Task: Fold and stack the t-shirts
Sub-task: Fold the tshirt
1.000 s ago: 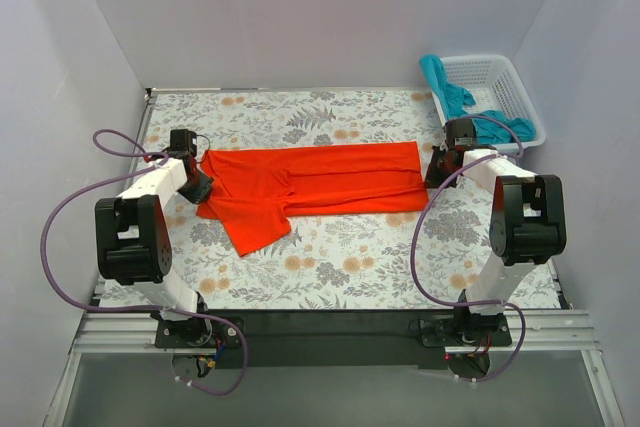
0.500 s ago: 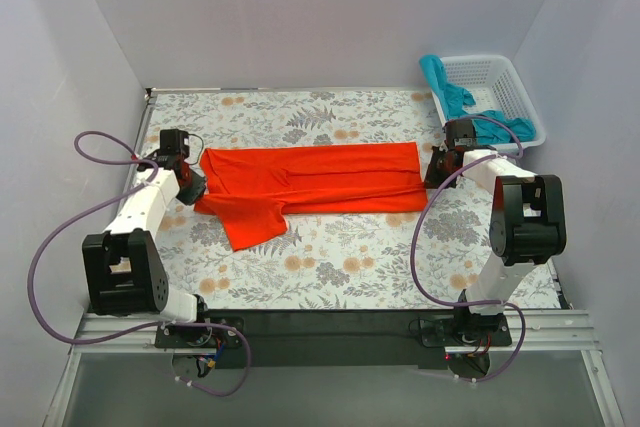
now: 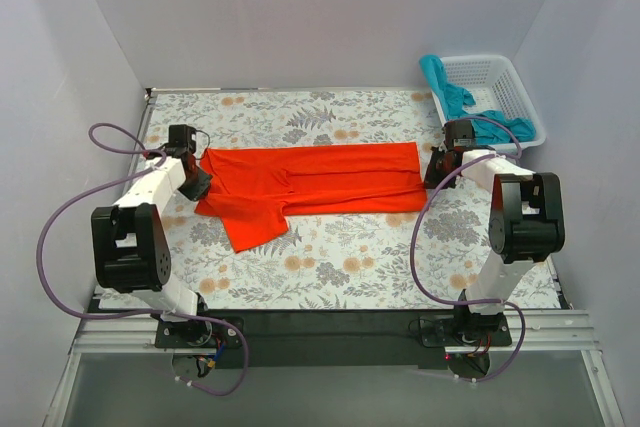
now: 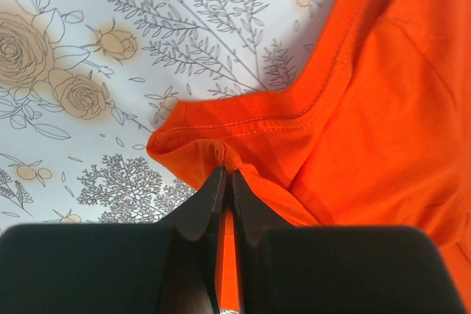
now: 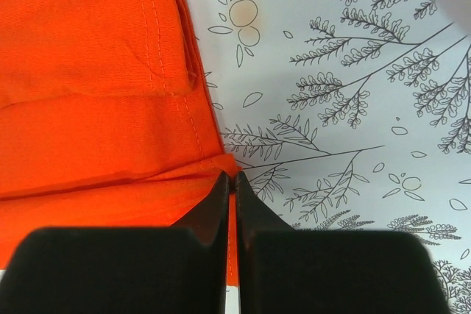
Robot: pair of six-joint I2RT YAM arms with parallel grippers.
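Shirt [image 3: 318, 179], orange, lies flat on the desk [image 3: 350, 259] in a long folded band stretched between the two arms, a little beyond the desk's middle. Its long axis runs left to right across the desk, parallel to the near edge. The left gripper [image 3: 203, 185] sits at the shirt's left end and the right gripper [image 3: 432, 175] at its right end, each low against the cloth. At the left end a sleeve [image 3: 255, 225] flares out toward the near edge, so the shoulder end seems to point left and the straight hem right, though the overhead view is too coarse to be sure of the neck. In the left wrist view the fingers [image 4: 210, 195] are pinched together on a stitched hem edge that bunches up just ahead of their tips, with a sliver of orange showing between them; the rest of the cloth spreads away to the right. In the right wrist view the fingers [image 5: 212, 200] are likewise closed on a corner of the shirt, the folded layers lying to the left and bare flowered desk to the right. A white basket [image 3: 522, 87] stands at the far right corner, well apart from the shirt, with teal cloth [image 3: 446, 87] draped over its left rim and inside it.
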